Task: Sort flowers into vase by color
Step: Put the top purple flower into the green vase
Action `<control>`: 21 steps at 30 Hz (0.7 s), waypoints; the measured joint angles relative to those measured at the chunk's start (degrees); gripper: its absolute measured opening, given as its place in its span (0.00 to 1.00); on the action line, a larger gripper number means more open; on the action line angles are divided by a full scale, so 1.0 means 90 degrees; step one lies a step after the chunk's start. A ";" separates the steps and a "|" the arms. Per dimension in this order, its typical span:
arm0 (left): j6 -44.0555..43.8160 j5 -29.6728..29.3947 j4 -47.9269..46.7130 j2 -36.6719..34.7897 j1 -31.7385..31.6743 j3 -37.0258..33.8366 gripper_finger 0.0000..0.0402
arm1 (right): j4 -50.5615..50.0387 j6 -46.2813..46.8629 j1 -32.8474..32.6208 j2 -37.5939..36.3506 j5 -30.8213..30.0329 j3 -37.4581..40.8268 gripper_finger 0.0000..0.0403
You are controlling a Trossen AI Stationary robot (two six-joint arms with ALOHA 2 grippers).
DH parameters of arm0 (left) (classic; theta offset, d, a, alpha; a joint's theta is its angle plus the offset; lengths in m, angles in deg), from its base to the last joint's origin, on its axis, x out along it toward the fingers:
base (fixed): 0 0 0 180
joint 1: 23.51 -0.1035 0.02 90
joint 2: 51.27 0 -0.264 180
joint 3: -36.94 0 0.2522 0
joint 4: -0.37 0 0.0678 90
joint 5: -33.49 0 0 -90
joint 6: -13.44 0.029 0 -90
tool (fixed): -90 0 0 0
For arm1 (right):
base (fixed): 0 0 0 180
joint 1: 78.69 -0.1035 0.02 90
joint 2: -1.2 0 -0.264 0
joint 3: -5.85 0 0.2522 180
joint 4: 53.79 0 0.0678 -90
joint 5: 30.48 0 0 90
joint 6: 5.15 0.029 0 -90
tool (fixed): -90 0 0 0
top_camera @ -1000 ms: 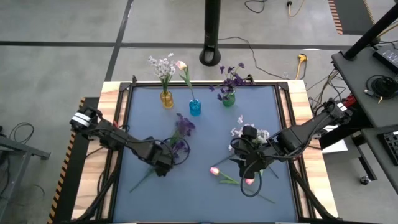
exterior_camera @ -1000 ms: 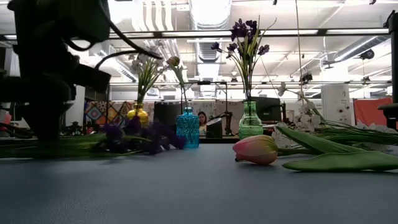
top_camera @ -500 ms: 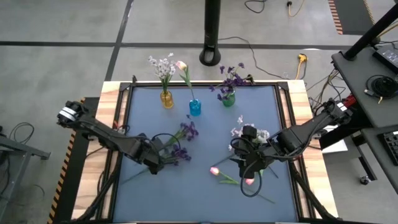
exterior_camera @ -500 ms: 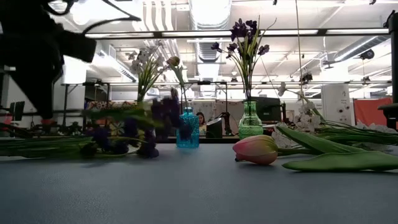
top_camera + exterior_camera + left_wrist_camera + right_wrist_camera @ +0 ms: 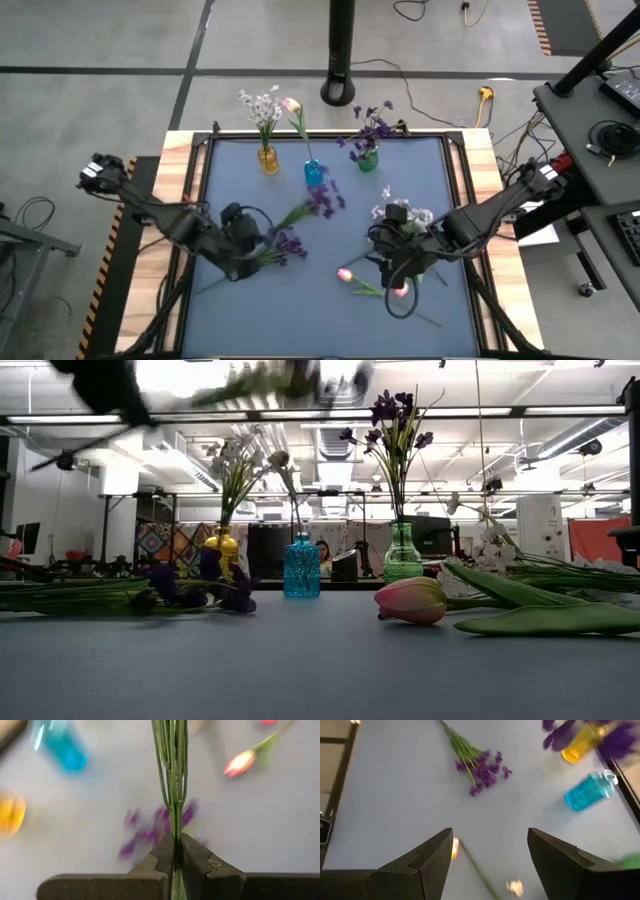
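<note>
Left gripper point(image 5: 243, 240): left of table centre, above the mat; its dark fingers point(image 5: 162, 857) are pinched together on the green stalk bundle of a dark purple artificial flower stem point(image 5: 322, 200), gripped low on the stalks so the bloom end is free to lead.
Held purple stem: raised off the table, bloom pointing toward the back row of vases; in the low view it shows only as a streak near the upper edge. Judged to be in carry toward the right gripper.
Second purple artificial stem point(image 5: 283, 245): lies flat on the blue-grey table mat point(image 5: 330, 300) just beside the left gripper, not yet sorted.
Yellow glass vase point(image 5: 267, 159): back row, leftmost, holds white-lavender sprigs.
Blue glass vase point(image 5: 314, 173): middle of the row, holds one pink tulip bud; the held bloom hangs near it.
Green glass vase point(image 5: 367, 160): rightmost of the row, already holds dark purple blooms, so it is the likely target.
Pink tulip buds point(image 5: 345, 274): lie on the mat right of centre, stems trailing toward the front edge.
White small-blossom sprig point(image 5: 415, 215): lies on the mat beside the right arm.
Right gripper point(image 5: 398, 268): above the tulips, fingers point(image 5: 432, 857) spread apart with nothing between them; judged to be waiting to take the purple stem from the left gripper.
</note>
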 joint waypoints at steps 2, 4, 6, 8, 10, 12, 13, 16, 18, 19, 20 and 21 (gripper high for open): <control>0.0872 -0.0159 0.0856 -0.0070 0.0139 -0.0004 0.01 | 0.0521 -0.0196 0.0000 0.0001 -0.0004 0.0214 0.62; 0.1666 -0.0330 0.1619 -0.0080 0.0195 -0.0024 0.01 | 0.1116 -0.0430 0.0000 0.0001 -0.0069 0.0475 0.62; 0.2330 -0.0529 0.2283 -0.0048 0.0193 -0.0061 0.01 | 0.1800 -0.0685 0.0000 0.0001 -0.0365 0.0781 0.63; 0.2955 -0.0642 0.2931 0.0039 0.0182 -0.0125 0.01 | 0.2798 -0.1060 0.0000 0.0001 -0.0478 0.1166 0.63; 0.3553 -0.0640 0.3578 0.0190 0.0125 -0.0210 0.01 | 0.4026 -0.1502 0.0031 0.0005 -0.0472 0.1662 0.63; 0.4017 -0.0632 0.4210 0.0373 0.0066 -0.0306 0.01 | 0.5504 -0.1965 0.0077 0.0025 -0.0457 0.2164 0.63; 0.4201 -0.0635 0.4496 0.0469 0.0029 -0.0337 0.01 | 0.6285 -0.2194 0.0108 0.0037 -0.0458 0.2402 0.63; 0.4548 -0.0638 0.5227 0.0833 -0.0087 -0.0347 0.01 | 0.8404 -0.2850 0.0205 0.0139 -0.0395 0.2970 0.63; 0.4737 -0.0634 0.5678 0.1104 -0.0171 -0.0352 0.01 | 0.9293 -0.3154 0.0277 0.0240 -0.0168 0.3193 0.63; 0.4813 -0.0633 0.5845 0.1226 -0.0217 -0.0354 0.01 | 0.9578 -0.3204 0.0313 0.0298 -0.0025 0.3263 0.63; 0.4876 -0.0634 0.6051 0.1355 -0.0272 -0.0357 0.01 | 0.9786 -0.3234 0.0358 0.0336 0.0117 0.3286 0.63; 0.4926 -0.0631 0.6274 0.1473 -0.0322 -0.0357 0.01 | 0.9879 -0.3241 0.0398 0.0357 0.0243 0.3287 0.63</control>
